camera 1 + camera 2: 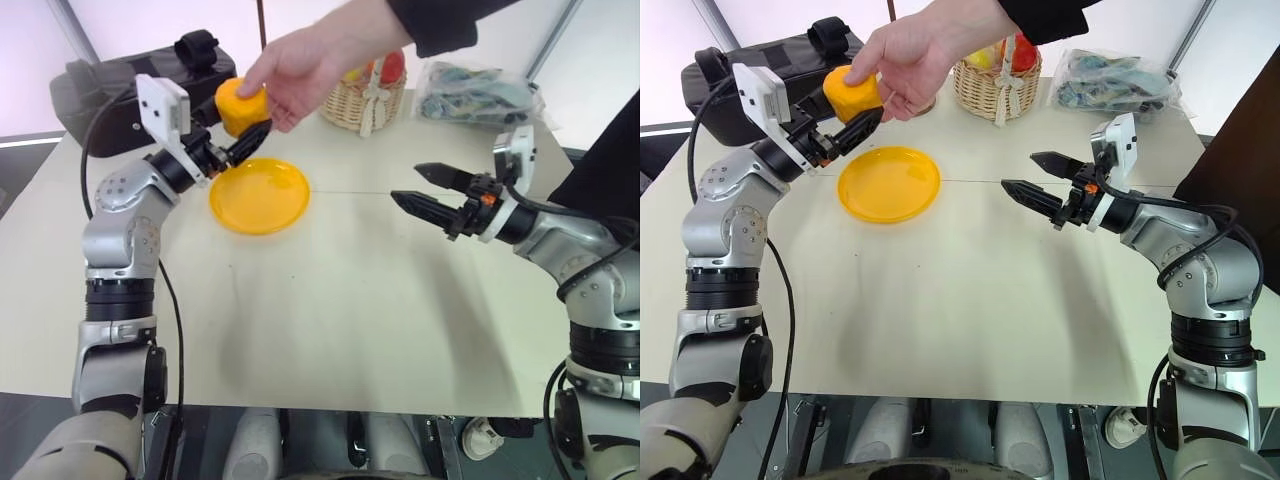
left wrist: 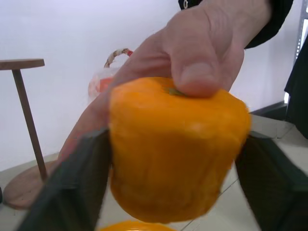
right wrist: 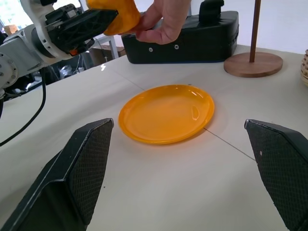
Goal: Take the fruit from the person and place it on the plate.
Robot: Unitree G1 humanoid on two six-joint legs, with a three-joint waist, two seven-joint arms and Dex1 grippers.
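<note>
the handover is at its middle: the left pincer (image 1: 232, 138) has its two black fingers closed against the sides of the fruit (image 1: 240, 105), which is held in the air above the far left part of the desk (image 1: 350, 300), just beyond and above the far edge of the plate (image 1: 260, 195). the person's hand (image 1: 305, 70) reaches in from the far side and grips the fruit from above, thumb and fingers wrapped over its top, so both the hand and the pincer have hold of it at once; the left wrist view shows the fruit seated between the dark fingers with the thumb pressing on its crown. the taking is thus only half done, as i judge it: the hand has yet to let go. after that the fruit must be carried a short way nearer and down onto the plate, which lies empty. the right pincer (image 1: 428, 190) hangs over the right side of the desk, well apart from the plate, its fingers spread and holding nothing. a basket (image 1: 368, 100) with other fruit stands at the far edge
</note>
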